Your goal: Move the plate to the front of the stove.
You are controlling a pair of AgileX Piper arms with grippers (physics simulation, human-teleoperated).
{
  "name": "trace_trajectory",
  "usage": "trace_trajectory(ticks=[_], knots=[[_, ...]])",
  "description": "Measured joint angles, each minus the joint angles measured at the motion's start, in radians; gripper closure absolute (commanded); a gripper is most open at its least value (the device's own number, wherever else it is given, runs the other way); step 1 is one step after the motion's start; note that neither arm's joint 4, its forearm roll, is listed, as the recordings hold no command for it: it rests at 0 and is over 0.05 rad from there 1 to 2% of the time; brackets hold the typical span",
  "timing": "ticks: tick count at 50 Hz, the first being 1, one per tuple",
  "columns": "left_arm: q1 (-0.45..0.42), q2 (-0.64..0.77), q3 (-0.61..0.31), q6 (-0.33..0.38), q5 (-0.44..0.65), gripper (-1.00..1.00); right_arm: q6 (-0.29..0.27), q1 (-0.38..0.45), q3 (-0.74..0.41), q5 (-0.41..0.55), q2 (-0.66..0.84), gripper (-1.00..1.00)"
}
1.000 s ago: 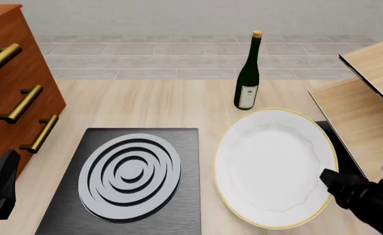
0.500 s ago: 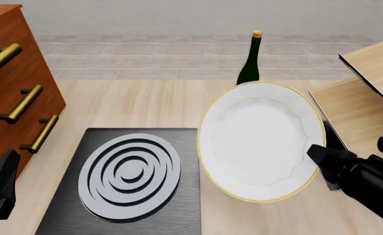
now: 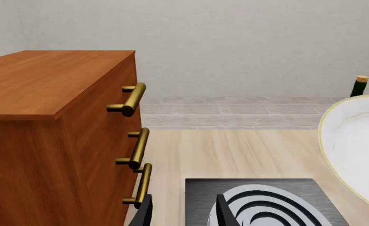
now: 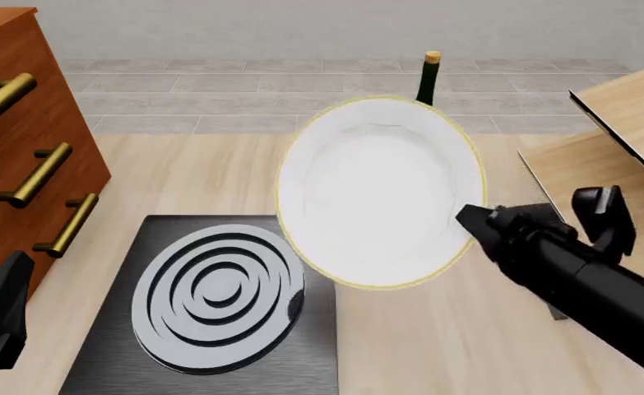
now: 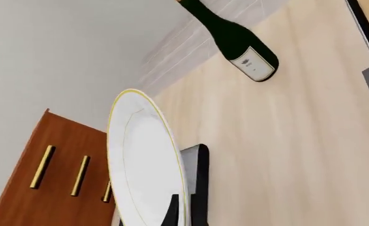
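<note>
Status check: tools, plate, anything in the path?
Right tool shut on plate, carried tilted above the table. Left tool open, idle beside stove. Bottle stands behind plate.

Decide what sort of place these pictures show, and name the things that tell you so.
Probably a simulated kitchen: a stove with a ringed burner on a wooden table, a white plate and a wine bottle.

We see a white plate [image 4: 377,193] edged with a thin yellow-gold line, and a dark grey brushed stove [image 4: 168,362] patterned with light grey concentric rings. The bottle [image 5: 234,40] is dark green with a pale label; the drawer cabinet [image 3: 39,141] is reddish-brown with brass handles.
</note>
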Motion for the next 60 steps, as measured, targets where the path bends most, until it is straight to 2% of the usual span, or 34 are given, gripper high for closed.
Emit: trace_trajectory(ticks=[17,30,45,60], knots=[[0.000,0.000,0.000,0.000,0.000,-1.00,0.122,0.081,-0.174,-0.147,0.293,1.00],[0.000,0.000,0.000,0.000,0.000,-1.00,0.227,0.128,-0.362,-0.221,0.551,1.00],[0.000,0.000,0.000,0.000,0.000,-1.00,0.303,0.151,-0.631,-0.189,0.794,1.00],[0.000,0.000,0.000,0.000,0.000,-1.00,0.297,0.159,-0.907,-0.041,0.956,1.00]])
